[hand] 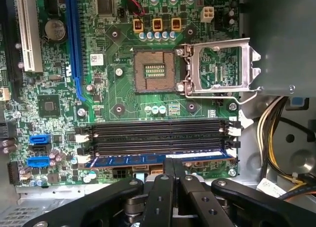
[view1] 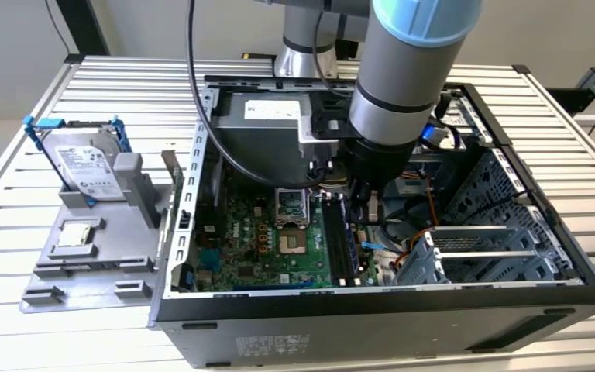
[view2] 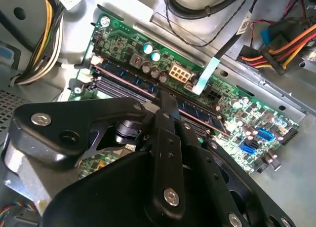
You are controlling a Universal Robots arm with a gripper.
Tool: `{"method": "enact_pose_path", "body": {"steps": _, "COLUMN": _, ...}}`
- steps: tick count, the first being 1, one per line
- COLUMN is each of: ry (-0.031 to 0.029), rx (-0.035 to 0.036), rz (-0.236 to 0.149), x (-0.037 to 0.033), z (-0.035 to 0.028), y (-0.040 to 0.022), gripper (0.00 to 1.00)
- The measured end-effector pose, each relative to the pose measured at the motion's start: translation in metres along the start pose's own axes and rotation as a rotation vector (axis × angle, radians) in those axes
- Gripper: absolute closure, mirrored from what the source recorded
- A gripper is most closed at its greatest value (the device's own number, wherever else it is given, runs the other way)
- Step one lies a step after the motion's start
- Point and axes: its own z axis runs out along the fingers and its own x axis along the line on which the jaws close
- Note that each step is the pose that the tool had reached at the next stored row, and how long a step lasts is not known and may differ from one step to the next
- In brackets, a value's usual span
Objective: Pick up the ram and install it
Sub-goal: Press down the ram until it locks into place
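Blue-edged ram (hand: 158, 161) in socket, tool (hand: 173, 163) above.

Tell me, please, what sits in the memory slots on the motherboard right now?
The ram lies along the slot nearest the end effector, whose fingertips meet over its middle. The neighbouring slots look empty. Whether it is fully seated cannot be seen.

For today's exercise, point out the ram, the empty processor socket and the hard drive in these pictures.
ram (hand: 158, 159), first wrist view, its blue face.
processor socket (hand: 154, 70), first wrist view, its open centre.
hard drive (view1: 83, 164), exterior view, its labelled face.
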Motion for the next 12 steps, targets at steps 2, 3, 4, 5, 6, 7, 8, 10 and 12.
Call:
{"method": "enact_pose_path", "body": {"steps": 2, "ry": 0.0005, "rx": -0.0001, "rz": 0.000, "x": 0.0004, "z": 0.0003, "y": 0.0000, "gripper": 1.00}}
{"method": "enact_pose_path", "body": {"steps": 3, "ry": 0.0005, "rx": -0.0003, "rz": 0.000, "x": 0.0007, "z": 0.0006, "y": -0.0001, "gripper": 1.00}}
{"method": "enact_pose_path", "body": {"steps": 4, "ry": 0.0004, "rx": -0.0003, "rz": 0.000, "x": 0.0008, "z": 0.0019, "y": 0.0000, "gripper": 1.00}}
{"method": "enact_pose_path", "body": {"steps": 5, "ry": 0.0005, "rx": -0.0003, "rz": 0.000, "x": 0.0013, "z": 0.0037, "y": 0.0000, "gripper": 1.00}}
{"method": "enact_pose_path", "body": {"steps": 6, "ry": 0.0006, "rx": -0.0003, "rz": 0.000, "x": 0.0021, "z": 0.0048, "y": -0.0001, "gripper": 1.00}}
{"method": "enact_pose_path", "body": {"steps": 7, "ry": 0.0005, "rx": -0.0004, "rz": 0.000, "x": 0.0027, "z": 0.0062, "y": -0.0001, "gripper": 1.00}}
{"method": "enact_pose_path", "body": {"steps": 8, "ry": 0.0004, "rx": -0.0003, "rz": 0.000, "x": 0.0032, "z": 0.0081, "y": -0.0001, "gripper": 1.00}}
{"method": "enact_pose_path", "body": {"steps": 10, "ry": 0.0016, "rx": -0.0005, "rz": 0.000, "x": 0.0035, "z": 0.0112, "y": 0.0000, "gripper": 1.00}}
{"method": "enact_pose_path", "body": {"steps": 12, "ry": 0.0022, "rx": -0.0006, "rz": 0.000, "x": 0.0038, "z": 0.0147, "y": 0.0000, "gripper": 1.00}}
